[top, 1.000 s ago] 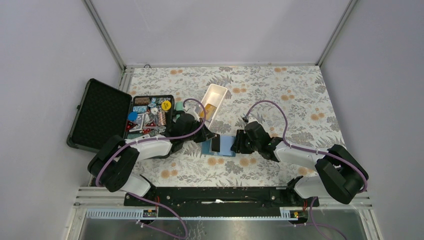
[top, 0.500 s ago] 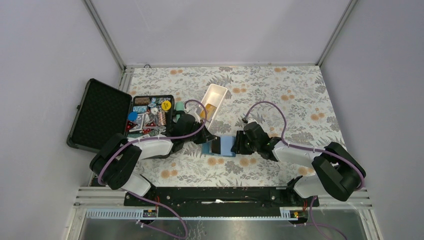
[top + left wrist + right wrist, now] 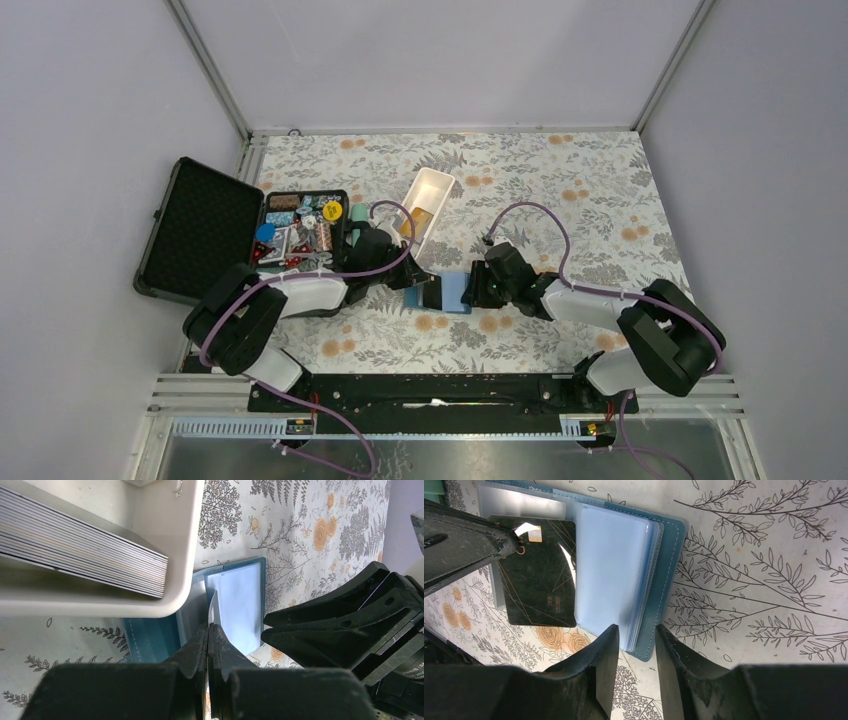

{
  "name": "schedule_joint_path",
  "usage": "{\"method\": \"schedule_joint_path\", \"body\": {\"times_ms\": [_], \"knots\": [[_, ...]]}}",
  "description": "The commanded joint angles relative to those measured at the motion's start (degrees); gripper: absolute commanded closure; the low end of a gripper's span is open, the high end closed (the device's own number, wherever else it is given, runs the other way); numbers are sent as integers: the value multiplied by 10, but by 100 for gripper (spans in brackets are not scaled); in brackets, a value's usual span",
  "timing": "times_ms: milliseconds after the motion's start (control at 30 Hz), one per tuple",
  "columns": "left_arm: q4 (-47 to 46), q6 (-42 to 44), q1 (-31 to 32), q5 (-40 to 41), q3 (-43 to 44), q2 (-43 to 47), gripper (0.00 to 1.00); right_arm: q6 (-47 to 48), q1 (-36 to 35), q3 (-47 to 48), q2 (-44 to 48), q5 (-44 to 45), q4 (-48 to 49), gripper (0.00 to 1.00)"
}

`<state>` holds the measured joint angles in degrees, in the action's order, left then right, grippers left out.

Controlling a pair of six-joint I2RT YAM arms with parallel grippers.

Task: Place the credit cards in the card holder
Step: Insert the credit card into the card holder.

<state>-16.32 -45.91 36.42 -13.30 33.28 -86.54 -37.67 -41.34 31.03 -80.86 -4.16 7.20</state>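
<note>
The teal-blue card holder (image 3: pixel 455 293) lies open on the floral table between the two grippers. Its light blue pages show in the right wrist view (image 3: pixel 611 565) and the left wrist view (image 3: pixel 241 605). My left gripper (image 3: pixel 416 284) is shut on the black credit card (image 3: pixel 539 572). It holds the card tilted over the holder's left clear pocket, overhanging the edge. In the left wrist view the gripper (image 3: pixel 210 632) pinches the card edge-on. My right gripper (image 3: pixel 636 647) is open, its jaws either side of the holder's right corner. A golden-orange card (image 3: pixel 422 218) sits in the white tray.
The long white tray (image 3: pixel 436 186) stands just behind the holder; a stack of cards (image 3: pixel 85 545) fills it in the left wrist view. An open black foam-lined case (image 3: pixel 198 228) with colourful trinkets (image 3: pixel 300 235) sits at the left. The right gripper's black body (image 3: pixel 350 625) is close beside the left fingers.
The right gripper has stayed almost still at the card holder. The left gripper and the dark card have barely shifted.
</note>
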Motion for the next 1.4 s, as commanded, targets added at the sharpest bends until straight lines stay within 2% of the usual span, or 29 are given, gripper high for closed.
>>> {"method": "schedule_joint_path", "body": {"times_ms": [0, 600, 933, 1367], "knots": [[-13, 6, -1, -4, 16, -14, 100, -6, -1, 23, -11, -5, 16, 61], [-93, -22, -1, 0, -1, -45, 100, -9, -9, 33, -39, -11, 21, 62], [-138, -38, 0, 58, -51, -14, 100, -10, -11, 31, -34, 1, 14, 63], [-193, -61, 0, 86, -83, -9, 100, -12, -14, 32, -39, 0, 11, 64]]}}
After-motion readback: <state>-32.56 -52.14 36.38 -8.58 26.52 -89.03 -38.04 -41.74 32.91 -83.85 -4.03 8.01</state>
